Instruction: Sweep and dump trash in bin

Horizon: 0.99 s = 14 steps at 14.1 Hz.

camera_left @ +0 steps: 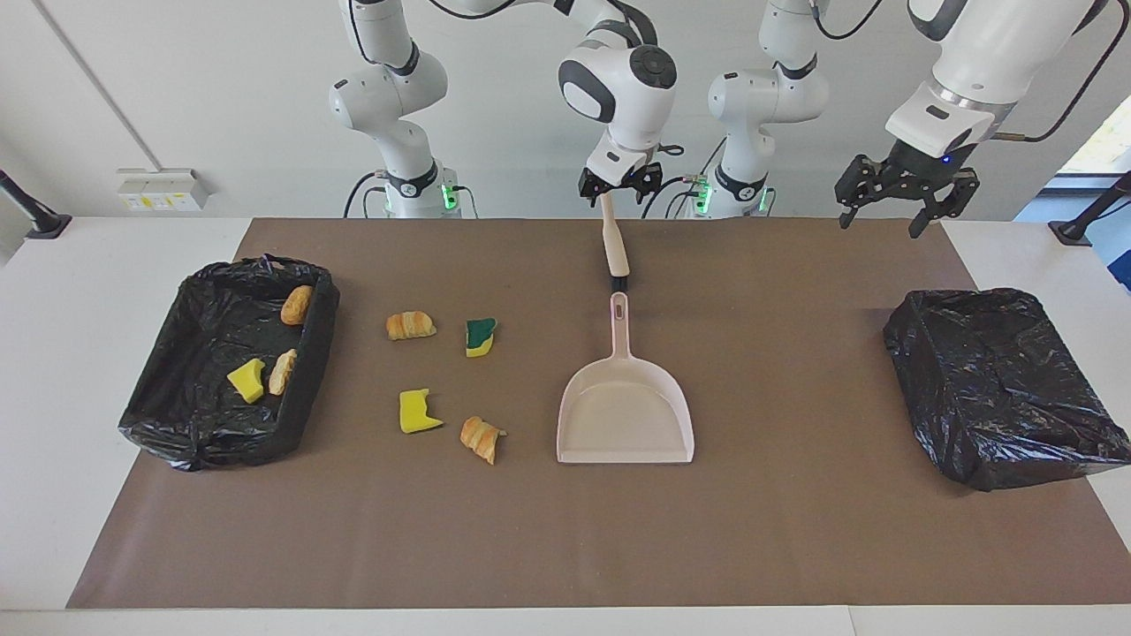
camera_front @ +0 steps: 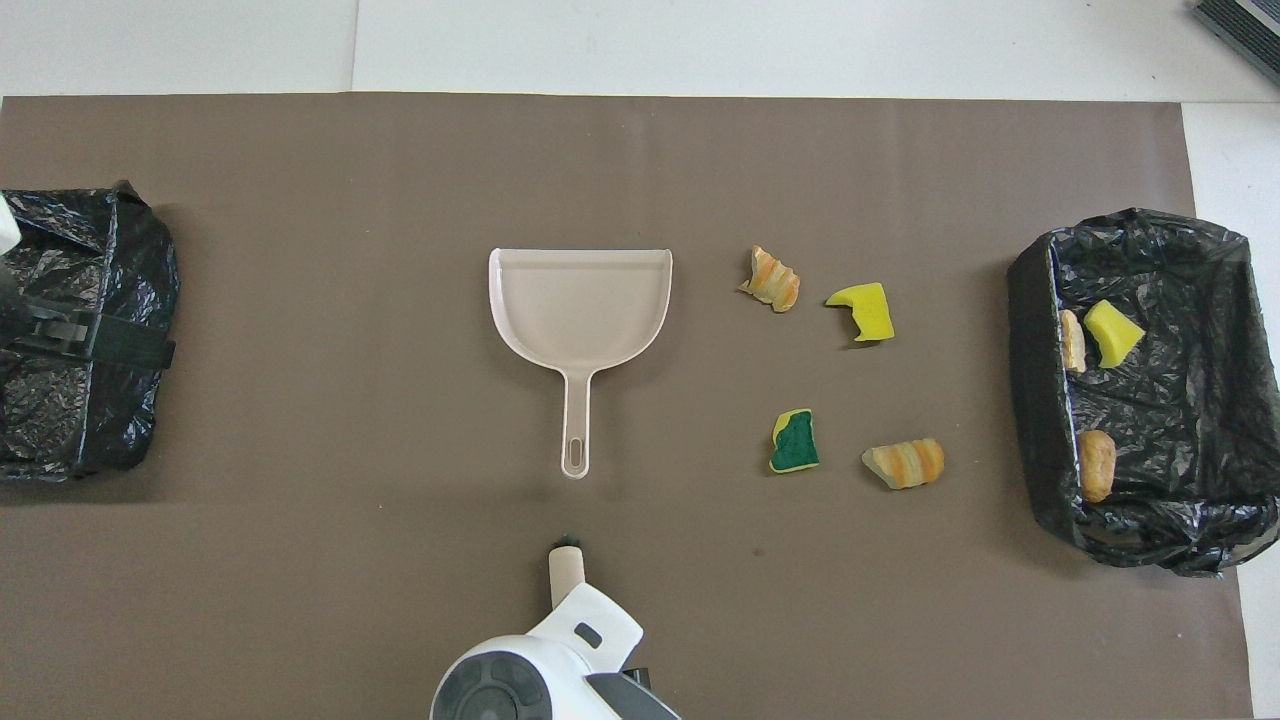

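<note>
A brown mat [camera_left: 795, 548] covers a white table [camera_left: 79, 371] before a white wall. Four scraps [camera_left: 411, 325] lie on the mat between the open bin [camera_left: 159, 415] and the dustpan [camera_left: 625, 415], three more inside that bin. The right gripper [camera_left: 620, 183], fingers apart, hangs over the brush [camera_left: 613, 247], well clear of the scraps. The left gripper [camera_left: 907, 196] waits open near the covered bin [camera_left: 998, 389]. No writing is legible
</note>
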Each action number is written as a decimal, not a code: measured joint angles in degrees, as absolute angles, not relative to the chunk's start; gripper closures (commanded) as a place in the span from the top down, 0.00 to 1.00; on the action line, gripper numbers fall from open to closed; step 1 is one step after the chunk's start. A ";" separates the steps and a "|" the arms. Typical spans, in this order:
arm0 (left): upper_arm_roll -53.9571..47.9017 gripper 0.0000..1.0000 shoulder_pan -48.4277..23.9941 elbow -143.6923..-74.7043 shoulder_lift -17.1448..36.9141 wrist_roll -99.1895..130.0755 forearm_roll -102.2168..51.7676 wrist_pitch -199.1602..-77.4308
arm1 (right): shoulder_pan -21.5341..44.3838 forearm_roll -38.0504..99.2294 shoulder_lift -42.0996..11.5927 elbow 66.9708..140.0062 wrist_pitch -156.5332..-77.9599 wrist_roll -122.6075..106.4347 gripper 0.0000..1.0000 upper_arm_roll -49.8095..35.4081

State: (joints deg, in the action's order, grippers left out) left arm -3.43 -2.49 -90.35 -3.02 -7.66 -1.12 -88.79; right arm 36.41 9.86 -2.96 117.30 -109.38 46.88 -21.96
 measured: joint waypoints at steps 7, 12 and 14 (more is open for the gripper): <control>-3.49 1.00 -2.49 -90.35 -3.03 -7.44 -1.12 -88.77 | 41.63 14.26 1.21 131.08 -121.31 47.65 1.00 -21.82; -4.07 1.00 -2.59 -90.35 -3.07 -7.25 -1.12 -88.57 | 42.52 14.90 1.29 133.20 -125.19 47.65 0.90 -21.72; -4.37 1.00 -2.63 -90.35 -3.07 -7.23 -1.12 -88.55 | 42.88 15.32 1.33 133.36 -125.31 47.65 0.54 -21.75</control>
State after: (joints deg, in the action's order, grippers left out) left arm -4.37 -2.63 -90.35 -3.07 -7.23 -1.12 -88.55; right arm 42.88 15.32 1.33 133.36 -125.31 47.65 -21.75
